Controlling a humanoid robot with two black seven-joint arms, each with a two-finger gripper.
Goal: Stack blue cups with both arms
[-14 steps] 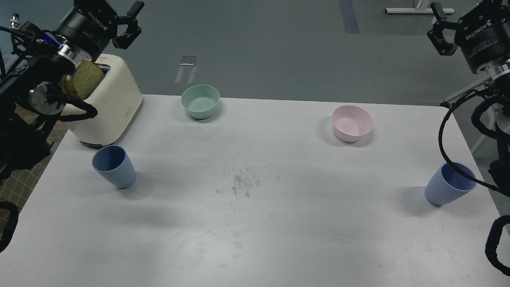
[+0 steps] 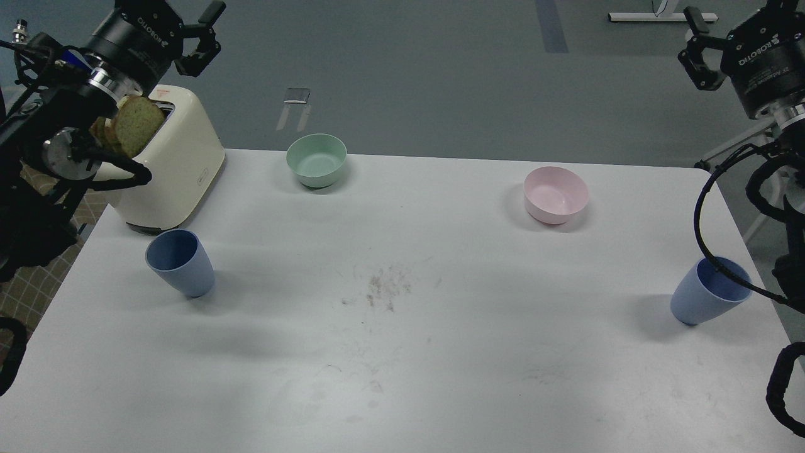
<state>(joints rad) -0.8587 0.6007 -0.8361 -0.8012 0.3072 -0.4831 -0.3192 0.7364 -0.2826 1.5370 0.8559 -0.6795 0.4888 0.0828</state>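
Observation:
Two blue cups stand mouth up on the white table (image 2: 402, 352), far apart. The left cup (image 2: 180, 262) is near the left edge, just in front of the toaster. The right cup (image 2: 709, 292) is near the right edge, with a black cable of my right arm crossing its rim. My left gripper (image 2: 202, 38) is open and empty, raised high above the toaster, well behind and above the left cup. My right gripper (image 2: 694, 49) is open and empty, raised high at the far right, well behind and above the right cup.
A cream toaster (image 2: 171, 167) with bread slices (image 2: 133, 123) sticking out stands at the back left. A mint-green bowl (image 2: 316, 160) sits at the back centre-left and a pink bowl (image 2: 556, 194) at the back right. Dark smudges (image 2: 383, 289) mark the table's middle.

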